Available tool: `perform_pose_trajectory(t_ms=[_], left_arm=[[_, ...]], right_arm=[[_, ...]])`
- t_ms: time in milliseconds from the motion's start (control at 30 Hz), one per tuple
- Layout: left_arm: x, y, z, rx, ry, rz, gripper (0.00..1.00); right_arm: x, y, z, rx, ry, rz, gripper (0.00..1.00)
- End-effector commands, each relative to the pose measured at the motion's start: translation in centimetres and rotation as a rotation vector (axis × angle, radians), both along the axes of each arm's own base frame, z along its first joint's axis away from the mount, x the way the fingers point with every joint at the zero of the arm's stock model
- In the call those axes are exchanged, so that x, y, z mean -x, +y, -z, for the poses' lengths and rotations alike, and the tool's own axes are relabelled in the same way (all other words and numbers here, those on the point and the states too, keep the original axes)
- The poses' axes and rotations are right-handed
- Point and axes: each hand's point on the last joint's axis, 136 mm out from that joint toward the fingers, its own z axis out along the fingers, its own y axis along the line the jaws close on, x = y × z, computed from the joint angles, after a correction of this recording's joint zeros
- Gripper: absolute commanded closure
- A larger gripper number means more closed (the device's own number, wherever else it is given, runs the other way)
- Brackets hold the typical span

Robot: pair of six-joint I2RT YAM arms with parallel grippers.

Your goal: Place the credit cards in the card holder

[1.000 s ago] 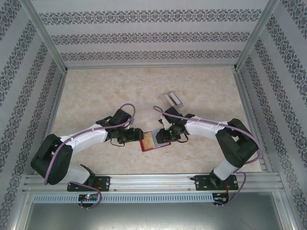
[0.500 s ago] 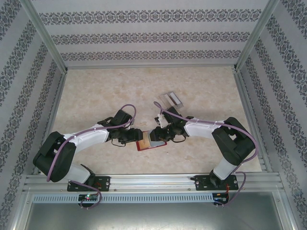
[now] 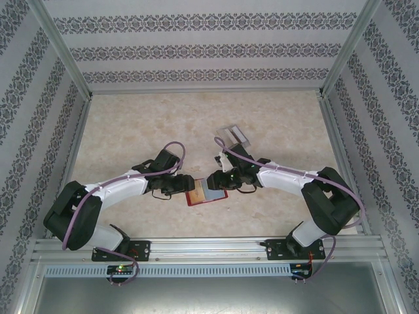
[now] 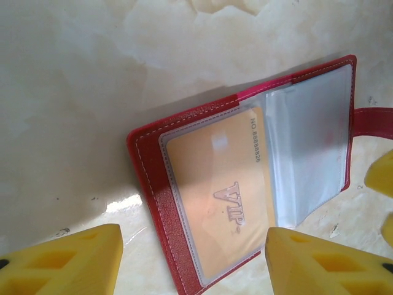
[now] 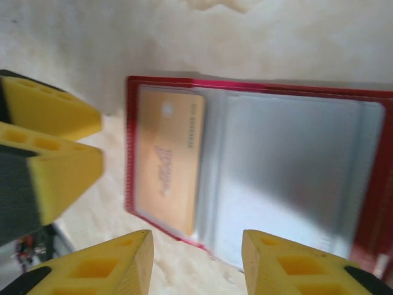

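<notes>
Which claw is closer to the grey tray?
Right. The right gripper is by the red wallet, on the near side of the grey tray; the left gripper is farther, at the wallet's left edge.

Left wrist: card holder (image 4: 153, 178) snap tab cut by right edge, lower end lost under bottom edge and left hand (image 4: 193, 263) fingertip (image 4: 319, 264). Right wrist: blurred, orange-yellow card (image 5: 169, 160) print unreadable, card holder right side cut off. Top: tray (image 3: 234, 136) contents too small to tell.

Robot lab test cell, aluminium frame (image 3: 65, 55) boxing in a marble-look table (image 3: 144, 124), patterned wallpaper walls (image 3: 209, 49) on three sides, two arms (image 3: 121, 188) bolted to a slotted rail (image 3: 209, 248) at the near edge
</notes>
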Motion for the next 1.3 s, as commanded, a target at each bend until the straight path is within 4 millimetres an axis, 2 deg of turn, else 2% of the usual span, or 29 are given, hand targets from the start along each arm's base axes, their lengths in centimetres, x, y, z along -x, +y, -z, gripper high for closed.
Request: perform_pose_trajectory(t_ms=[0, 333, 500, 767, 1267], left_arm=[[0.2, 0.1, 0.1, -0.003, -0.008, 0.005, 0.37], [0.4, 0.0, 0.9, -0.001, 0.013, 0.007, 0.37], [0.2, -0.5, 1.0, 0.022, 0.016, 0.009, 0.37], [0.2, -0.5, 0.9, 0.024, 0.015, 0.011, 0.37], [0.0, -0.2, -0.2, 0.028, -0.014, -0.004, 0.39]], right_arm=[[0.6, -2.1, 2.6, 0.139, 0.008, 0.001, 0.57], [0.9, -2.4, 4.4, 0.195, 0.041, -0.015, 0.54], [1.2, -0.8, 4.0, 0.15, 0.05, -0.053, 0.54], [1.1, 1.4, 2.9, 0.034, 0.067, -0.08, 0.62], [0.5, 4.9, 0.0, -0.256, 0.11, -0.09, 0.59]])
